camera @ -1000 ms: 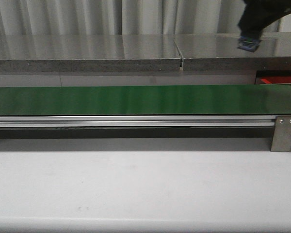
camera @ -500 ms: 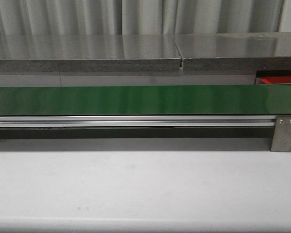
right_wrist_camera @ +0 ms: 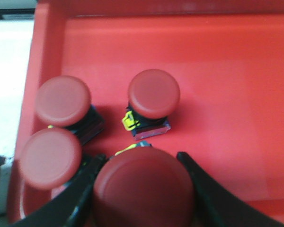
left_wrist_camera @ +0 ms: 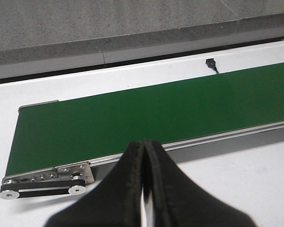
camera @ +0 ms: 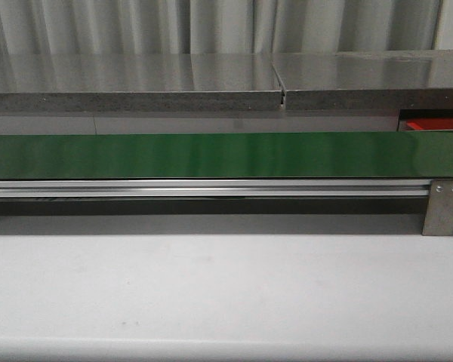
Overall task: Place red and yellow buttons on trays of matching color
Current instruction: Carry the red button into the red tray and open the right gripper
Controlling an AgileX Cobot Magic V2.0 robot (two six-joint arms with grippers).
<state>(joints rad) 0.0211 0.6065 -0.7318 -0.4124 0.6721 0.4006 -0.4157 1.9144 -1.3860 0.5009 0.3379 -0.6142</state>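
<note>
Buttons in the red plastic tray (right_wrist_camera: 255, 85), one of them between my right jaws.

On my right wrist camera the right gripper (right_wrist_camera: 144, 189) is clamped on a round red-capped button (right_wrist_camera: 144, 187) at bottom centre, over the tray; three more red-capped buttons (right_wrist_camera: 154, 93) sit upper left of it. On the left wrist camera my left gripper (left_wrist_camera: 144, 156) has its jaws pressed together, holding nothing, at bottom centre over the white counter (left_wrist_camera: 236, 179), the long green conveyor belt (left_wrist_camera: 156, 113) across mid-frame.

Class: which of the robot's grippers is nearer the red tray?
Right. The right gripper holds a red button directly over the red tray; the left gripper sits by the green conveyor.
</note>
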